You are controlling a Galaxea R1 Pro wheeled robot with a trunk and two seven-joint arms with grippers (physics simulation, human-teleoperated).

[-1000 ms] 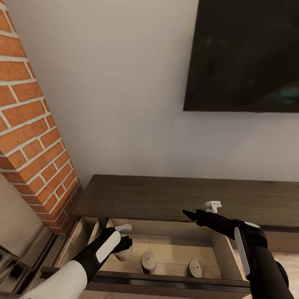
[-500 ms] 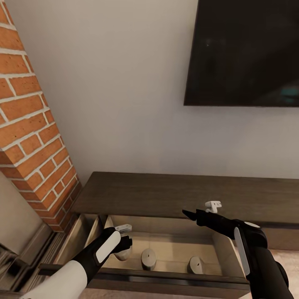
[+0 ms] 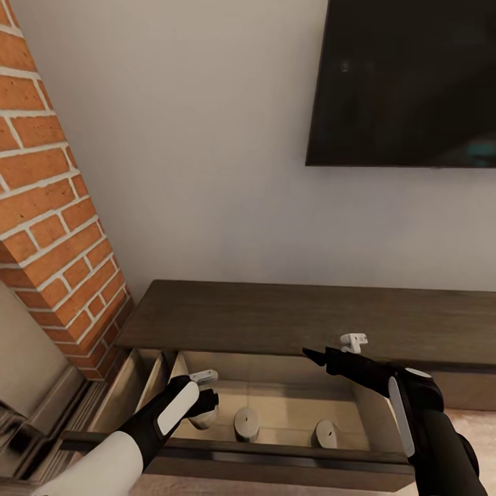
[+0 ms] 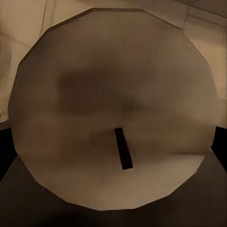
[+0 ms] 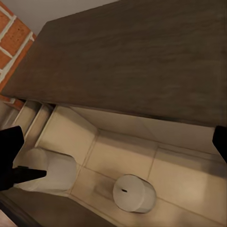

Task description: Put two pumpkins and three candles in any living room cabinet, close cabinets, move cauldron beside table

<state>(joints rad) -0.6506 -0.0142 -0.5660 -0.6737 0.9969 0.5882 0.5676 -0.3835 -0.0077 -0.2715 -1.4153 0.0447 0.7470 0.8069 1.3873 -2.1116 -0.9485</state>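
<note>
Down in the open drawer (image 3: 375, 420) of the cabinet (image 3: 289, 320), the left pincer (image 3: 205, 403) is pinching a candle (image 3: 204, 417) at about 7 o'clock in the head view. That candle stands up straight, long way up and down, with its wick (image 4: 123, 148) on top. Two more candles (image 3: 246, 424) stand upright toward 3 o'clock from it, well apart from each other. The right pincer (image 3: 308, 354) hangs above the drawer, spread open, holding nothing. The left arm is much nearer the candle, so letting go looks like its job.

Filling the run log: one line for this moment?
left gripper: at third candle in drawer | two candles inside | right gripper: above cabinet
</note>
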